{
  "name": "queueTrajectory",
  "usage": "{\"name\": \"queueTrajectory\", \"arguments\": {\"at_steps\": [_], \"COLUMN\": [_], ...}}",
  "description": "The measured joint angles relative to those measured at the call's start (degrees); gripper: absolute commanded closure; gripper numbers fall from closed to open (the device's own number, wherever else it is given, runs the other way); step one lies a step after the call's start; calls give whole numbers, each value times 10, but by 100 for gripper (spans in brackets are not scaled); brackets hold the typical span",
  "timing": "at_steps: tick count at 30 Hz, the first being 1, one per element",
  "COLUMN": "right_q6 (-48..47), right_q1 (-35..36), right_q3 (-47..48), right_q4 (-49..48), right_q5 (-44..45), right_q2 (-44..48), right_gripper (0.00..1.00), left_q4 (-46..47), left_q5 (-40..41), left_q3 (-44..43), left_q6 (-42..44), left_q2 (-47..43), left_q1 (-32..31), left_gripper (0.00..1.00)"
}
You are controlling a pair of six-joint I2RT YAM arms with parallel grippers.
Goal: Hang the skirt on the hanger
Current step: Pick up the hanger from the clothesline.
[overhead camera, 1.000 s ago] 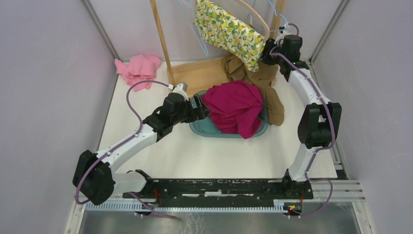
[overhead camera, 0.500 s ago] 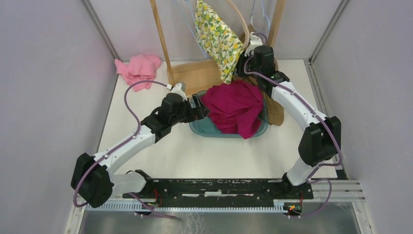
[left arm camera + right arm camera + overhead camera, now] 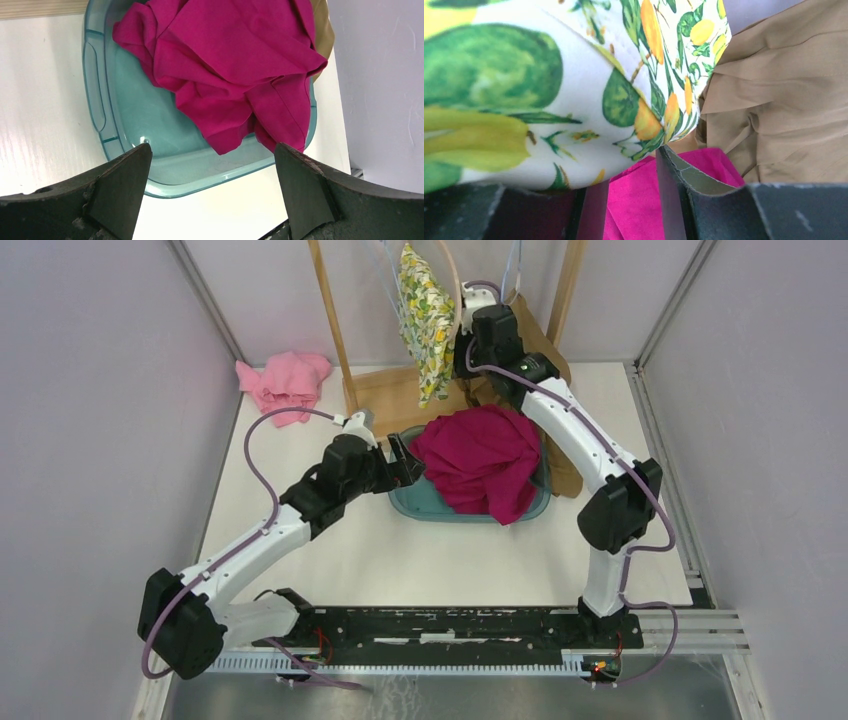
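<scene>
The skirt (image 3: 423, 315), white with a lemon and leaf print, hangs in a narrow fold from the top of the wooden rack (image 3: 332, 330). Thin pale-blue hanger wires (image 3: 392, 295) run beside its left edge; I cannot tell whether it rests on them. My right gripper (image 3: 462, 340) is raised against the skirt's right edge. In the right wrist view the skirt (image 3: 549, 75) bunches between the tips of that gripper (image 3: 626, 167) and covers its left finger. My left gripper (image 3: 405, 462) stands wide open and holds nothing, raised over the teal basin's left rim (image 3: 130, 115).
A magenta cloth (image 3: 480, 460) fills the teal basin (image 3: 420, 505) and spills over its front. A tan garment (image 3: 565, 460) lies behind and to the right of the basin. A pink cloth (image 3: 285, 378) sits at the back left. The rack's wooden base (image 3: 400, 390) lies behind the basin.
The right arm has swung left along the rack with the skirt. The skirt was stretched out to the right; now it hangs narrow and straight. The left arm has barely moved.
</scene>
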State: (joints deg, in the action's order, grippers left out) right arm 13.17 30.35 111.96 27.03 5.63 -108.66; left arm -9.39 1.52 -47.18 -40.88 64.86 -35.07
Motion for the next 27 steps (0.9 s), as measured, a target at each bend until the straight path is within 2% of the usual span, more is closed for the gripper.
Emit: {"name": "queueTrajectory", "arguments": {"at_steps": [5,11,16,18,21,24,27], "right_q6": [-42,-113,-132,-132,-122,-108,-91], "right_q1": [16,78,103,94,73,52,39], "right_q3": [55,93,89,57,-55,-209,-305], "right_q4": [41,73,85,80,61,41,34], "right_q5": [9,2,5,8,9,11,13], "right_q2": [-26,-53,-52,-33,35,153,267], "right_gripper": [56,56,49,48,46,45,44], "left_q4": [-4,-9,-10,-12,-12,-12,-12], "left_q5": [2,5,5,5,5,5,5], "left_q3": [0,0,0,0,0,0,-1], "left_q6": [0,0,0,0,0,0,0], "left_q2": [-2,-4,-4,-4,-3,-3,1], "left_q1": [0,0,0,0,0,0,-1], "left_gripper": [1,1,1,1,1,1,1]}}
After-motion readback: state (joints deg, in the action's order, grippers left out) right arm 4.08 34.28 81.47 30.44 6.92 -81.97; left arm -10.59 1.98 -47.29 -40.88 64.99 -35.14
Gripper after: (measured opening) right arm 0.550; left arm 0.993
